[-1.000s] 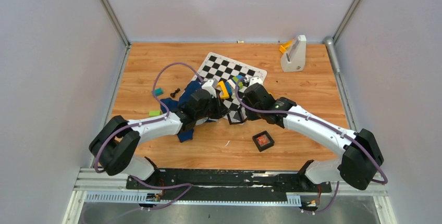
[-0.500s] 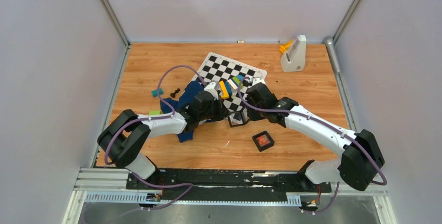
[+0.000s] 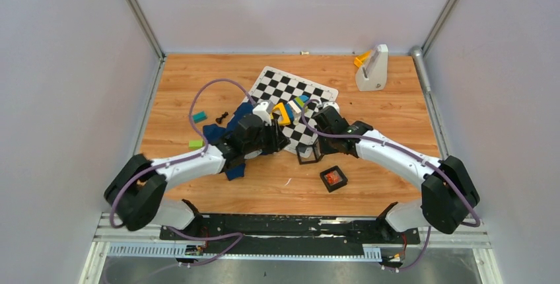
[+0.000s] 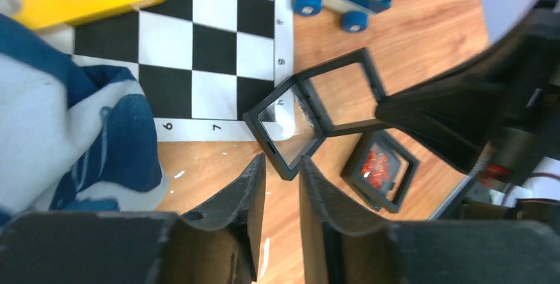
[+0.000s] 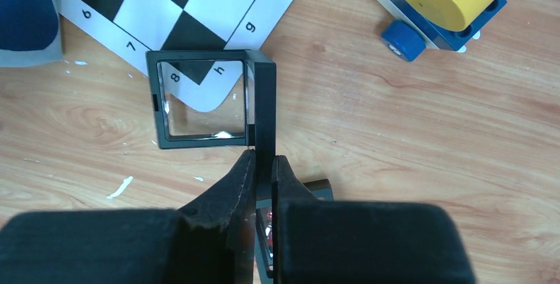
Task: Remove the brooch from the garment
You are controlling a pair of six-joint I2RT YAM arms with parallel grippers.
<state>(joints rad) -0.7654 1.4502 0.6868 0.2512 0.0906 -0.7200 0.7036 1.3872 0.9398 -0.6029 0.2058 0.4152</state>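
Left end effector [image 4: 280, 162] part-open, empty, shirt [image 4: 72, 132] just to its left; right end effector [image 5: 263, 158] clamps case lid [image 5: 264, 99]; we can't spot brooch

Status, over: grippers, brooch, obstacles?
Left gripper open. Right gripper shut on open case, ahead of left. No brooch seen on shirt; red item in second case.

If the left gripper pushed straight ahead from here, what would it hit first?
Probably the near corner of the open black display case, right at the tips of the left gripper; depth is unclear.
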